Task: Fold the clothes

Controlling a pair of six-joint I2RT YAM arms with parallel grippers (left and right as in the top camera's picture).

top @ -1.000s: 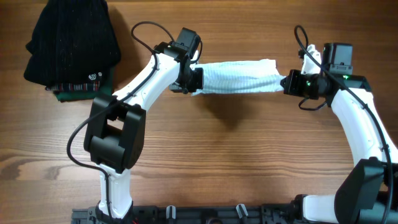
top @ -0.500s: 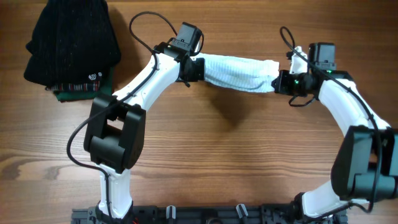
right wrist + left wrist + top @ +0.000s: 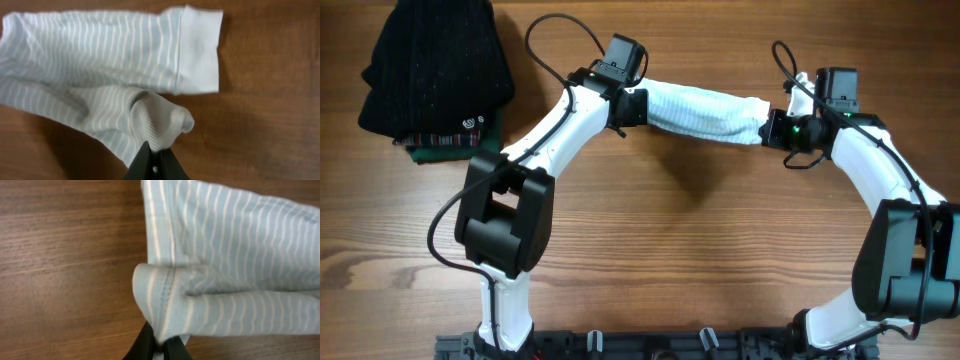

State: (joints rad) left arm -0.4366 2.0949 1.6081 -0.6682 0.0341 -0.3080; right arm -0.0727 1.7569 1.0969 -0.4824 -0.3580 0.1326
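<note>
Since a second ago I had carried the pale striped garment (image 3: pixel 705 112) farther back over the table (image 3: pixel 700 260). It ran roughly level from my left pincer (image 3: pixel 638 108) to my right pincer (image 3: pixel 772 130). Both arms bowed outward at the elbows, wrists turned toward each other, and each pincer was clamped on one end of the cloth stretched between them. In both wrist views bunched fabric was pinched between my fingertips.
</note>
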